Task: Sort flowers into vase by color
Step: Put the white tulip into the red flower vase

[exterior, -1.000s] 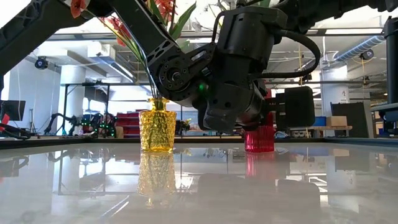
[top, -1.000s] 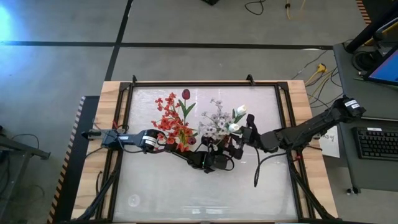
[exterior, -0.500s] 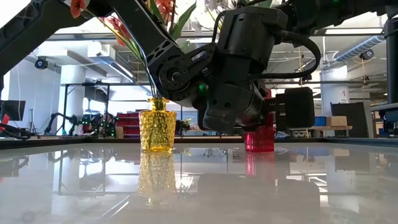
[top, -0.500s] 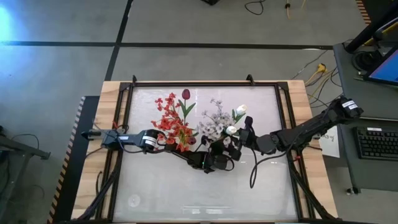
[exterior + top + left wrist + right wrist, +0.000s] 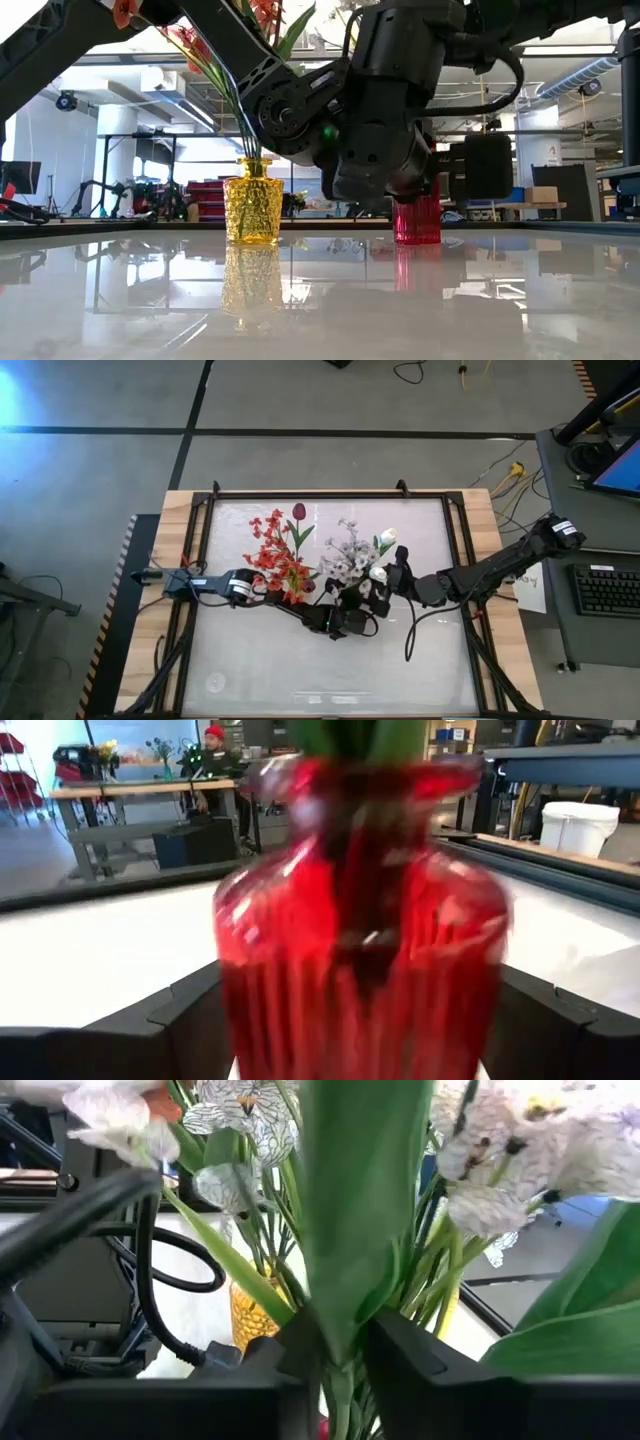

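A: Where do the flowers stand?

B: Mid-table (image 5: 420, 660). From above, the red-orange sprays (image 5: 272, 560) and a dark red tulip (image 5: 298, 512) rise in one bunch on the left. The white sprays (image 5: 345, 550) and a white tulip bud (image 5: 386, 538) make a second bunch just to the right. In the low view, the first bunch's stems run down into a yellow vase (image 5: 252, 211). A red vase (image 5: 417, 222) sits farther right, half hidden behind the arms.

A: And the left tool (image 5: 360, 1050)?

B: It is spread wide around the red vase (image 5: 362, 930), one dark finger (image 5: 180, 1025) on each side. Whether the fingers touch the glass cannot be told.

A: The right tool (image 5: 338, 1342)?

B: It is up among the white bunch, above the red vase. Its fingers (image 5: 420, 1365) are close together with a broad green leaf and stem (image 5: 350, 1230) between them. Whether they pinch it or have let go cannot be told. White blossoms (image 5: 520, 1150) crowd around it, and the yellow vase (image 5: 250, 1315) shows beyond.
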You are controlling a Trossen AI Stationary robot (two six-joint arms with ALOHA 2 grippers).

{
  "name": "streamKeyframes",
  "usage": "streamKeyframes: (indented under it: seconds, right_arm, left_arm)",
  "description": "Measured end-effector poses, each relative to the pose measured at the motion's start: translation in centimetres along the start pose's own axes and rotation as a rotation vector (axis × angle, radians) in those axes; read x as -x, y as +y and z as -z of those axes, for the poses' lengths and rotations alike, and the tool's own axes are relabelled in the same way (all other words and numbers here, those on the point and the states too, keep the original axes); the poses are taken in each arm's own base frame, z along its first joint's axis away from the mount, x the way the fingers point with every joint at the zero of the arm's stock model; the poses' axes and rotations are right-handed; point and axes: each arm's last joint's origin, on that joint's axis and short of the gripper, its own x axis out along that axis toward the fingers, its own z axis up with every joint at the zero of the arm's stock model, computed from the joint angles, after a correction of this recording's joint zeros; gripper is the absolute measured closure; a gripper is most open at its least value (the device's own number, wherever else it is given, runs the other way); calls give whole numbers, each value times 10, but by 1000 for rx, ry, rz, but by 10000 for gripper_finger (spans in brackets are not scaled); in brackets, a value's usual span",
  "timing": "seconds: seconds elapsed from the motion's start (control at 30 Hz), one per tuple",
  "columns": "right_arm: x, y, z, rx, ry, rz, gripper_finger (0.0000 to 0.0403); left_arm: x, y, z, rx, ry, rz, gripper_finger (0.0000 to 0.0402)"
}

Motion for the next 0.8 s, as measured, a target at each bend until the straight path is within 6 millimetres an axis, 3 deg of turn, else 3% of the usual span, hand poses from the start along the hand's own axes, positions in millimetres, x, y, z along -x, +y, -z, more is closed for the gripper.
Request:
streamKeyframes:
  seconds: [0.4,0.8]
  right_arm:
    - [10,-3,-6,-30,-5,-17,220]
    - [32,-14,-18,-81,-23,-60,162]
  left_arm:
    - [9,-10,-14,-37,-20,-26,91]
    - [28,-14,-21,-54,-39,-50,91]
